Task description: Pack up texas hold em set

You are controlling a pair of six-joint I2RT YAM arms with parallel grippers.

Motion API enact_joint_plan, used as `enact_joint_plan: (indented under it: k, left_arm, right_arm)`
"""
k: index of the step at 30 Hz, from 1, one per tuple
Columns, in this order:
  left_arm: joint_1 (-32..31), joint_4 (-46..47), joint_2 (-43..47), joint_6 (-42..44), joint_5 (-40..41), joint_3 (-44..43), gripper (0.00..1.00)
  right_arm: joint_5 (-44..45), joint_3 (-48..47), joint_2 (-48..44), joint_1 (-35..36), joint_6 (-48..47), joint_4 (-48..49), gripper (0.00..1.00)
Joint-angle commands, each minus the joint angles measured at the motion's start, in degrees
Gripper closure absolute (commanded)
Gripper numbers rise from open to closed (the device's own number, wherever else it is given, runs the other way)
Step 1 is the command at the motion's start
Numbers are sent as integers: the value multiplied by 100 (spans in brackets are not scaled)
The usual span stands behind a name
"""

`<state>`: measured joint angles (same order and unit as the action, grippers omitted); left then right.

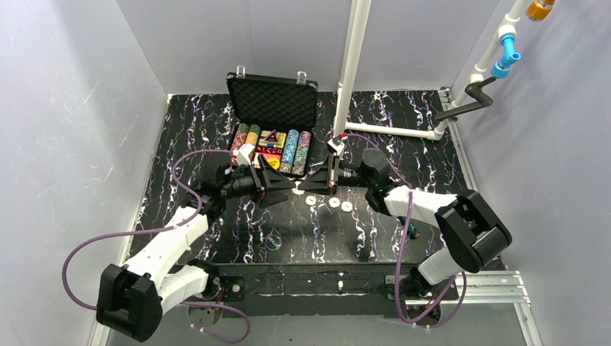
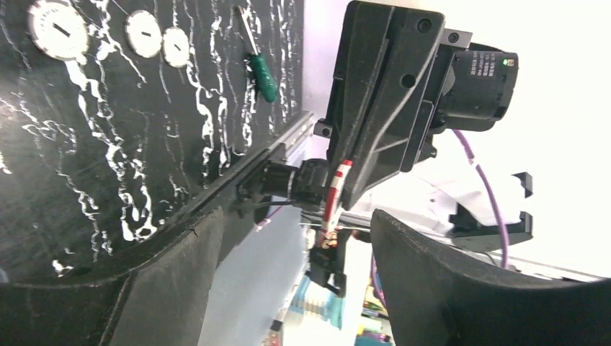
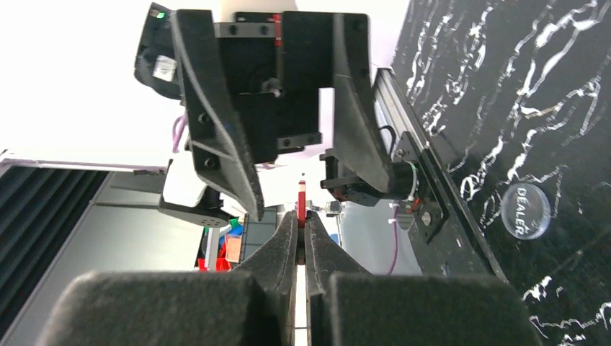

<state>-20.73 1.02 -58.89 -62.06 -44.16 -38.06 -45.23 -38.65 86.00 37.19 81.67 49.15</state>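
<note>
Top view: the case (image 1: 272, 101) stands open with chip rows (image 1: 292, 150) seated. Three white discs (image 1: 333, 203) lie loose on the table, on the near side of the right gripper (image 1: 308, 184), so packing looks part done.

Left wrist view: the left gripper (image 2: 295, 223) is spread, with a thin red piece (image 2: 333, 194) just ahead of its fingertips.

Right wrist view: the right gripper pinches that piece edge-on at its tips.

Plain pale grey walls (image 1: 72, 108) box in a black, white-veined counter (image 1: 403, 130); a white pipe frame (image 1: 352, 65) stands towards its far right.
</note>
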Motion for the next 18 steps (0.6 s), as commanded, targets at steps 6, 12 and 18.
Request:
enact_joint_plan:
  k: [6,12,18]
  left_arm:
    - [24,2454,173,-1749,-455,547,41]
    - [12,2810,72,-1970,-501,626,60]
    - [-1,3060,-59,-2084,-550,515,77]
  right_arm:
    - [-48,-44,77,-1,770,1383,99]
    - [-76,-108,220,23,949,1638,99]
    - [-86,-168,345,68,980,1679,99]
